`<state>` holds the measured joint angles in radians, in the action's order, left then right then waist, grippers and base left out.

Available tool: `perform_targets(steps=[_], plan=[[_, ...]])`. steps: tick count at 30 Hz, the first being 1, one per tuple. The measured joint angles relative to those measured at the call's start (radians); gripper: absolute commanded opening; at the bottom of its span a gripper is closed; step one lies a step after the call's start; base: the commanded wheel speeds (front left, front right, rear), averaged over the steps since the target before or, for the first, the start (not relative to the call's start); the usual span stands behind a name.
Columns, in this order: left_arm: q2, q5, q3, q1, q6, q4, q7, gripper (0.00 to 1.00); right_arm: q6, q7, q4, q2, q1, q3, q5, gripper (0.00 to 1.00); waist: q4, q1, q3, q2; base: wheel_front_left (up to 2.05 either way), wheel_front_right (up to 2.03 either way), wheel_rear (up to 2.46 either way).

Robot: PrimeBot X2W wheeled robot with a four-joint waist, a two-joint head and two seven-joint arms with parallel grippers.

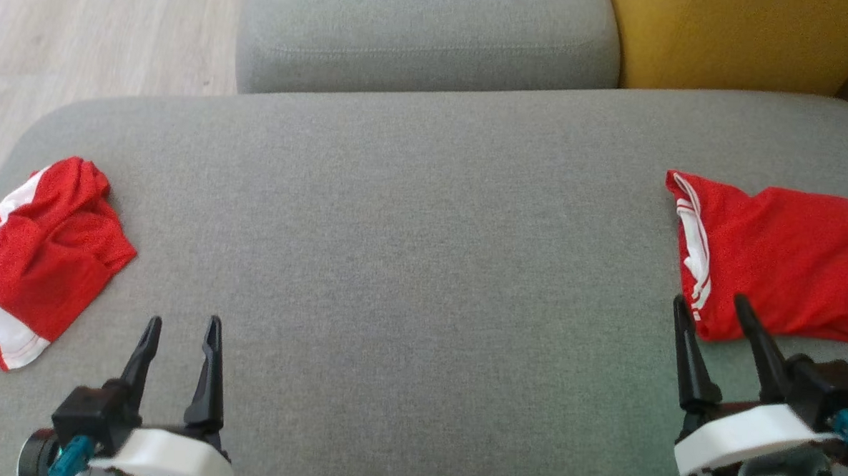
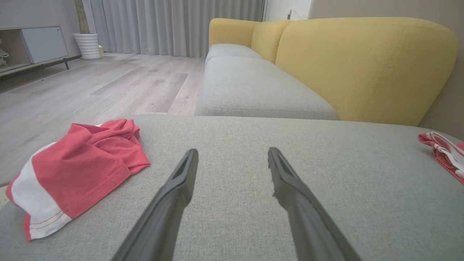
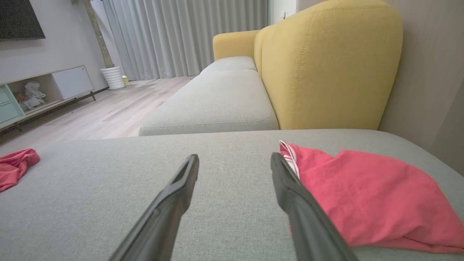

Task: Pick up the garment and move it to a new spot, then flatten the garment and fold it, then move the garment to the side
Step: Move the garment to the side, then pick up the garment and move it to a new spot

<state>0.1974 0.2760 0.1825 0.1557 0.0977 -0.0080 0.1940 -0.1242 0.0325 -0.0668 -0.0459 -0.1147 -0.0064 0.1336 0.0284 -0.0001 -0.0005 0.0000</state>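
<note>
Two red garments with white trim lie on the grey sofa seat [image 1: 409, 252]. One garment [image 1: 44, 257] sits crumpled at the far left edge, up and left of my left gripper [image 1: 182, 332], which is open and empty. The other garment [image 1: 781, 257] lies loosely folded at the right, just beyond my right gripper [image 1: 707, 307], also open and empty. In the left wrist view the left garment [image 2: 79, 170] lies left of the gripper [image 2: 232, 156]. In the right wrist view the right garment [image 3: 366, 195] lies beside the right finger, with the gripper [image 3: 233, 161] over bare cushion.
A second grey seat cushion [image 1: 425, 38] adjoins the far side, with a yellow backrest [image 1: 733, 37] at the upper right. Wooden floor [image 1: 82, 30] drops off beyond the left edge. A cabinet [image 2: 36, 47] and curtains [image 2: 174, 25] stand far back.
</note>
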Motion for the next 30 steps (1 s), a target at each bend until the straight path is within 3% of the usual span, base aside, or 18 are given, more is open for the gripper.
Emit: perform_targets(steps=[30], plan=[[0.014, 0.017, 0.027, 0.027, 0.018, 0.005, -0.014, 1.00, 0.000, 0.029, -0.029, 0.001, -0.041, -0.015, 0.007, 1.00, -0.006, 0.0001, -0.025, 0.0000, 0.00, 0.00, 0.00]])
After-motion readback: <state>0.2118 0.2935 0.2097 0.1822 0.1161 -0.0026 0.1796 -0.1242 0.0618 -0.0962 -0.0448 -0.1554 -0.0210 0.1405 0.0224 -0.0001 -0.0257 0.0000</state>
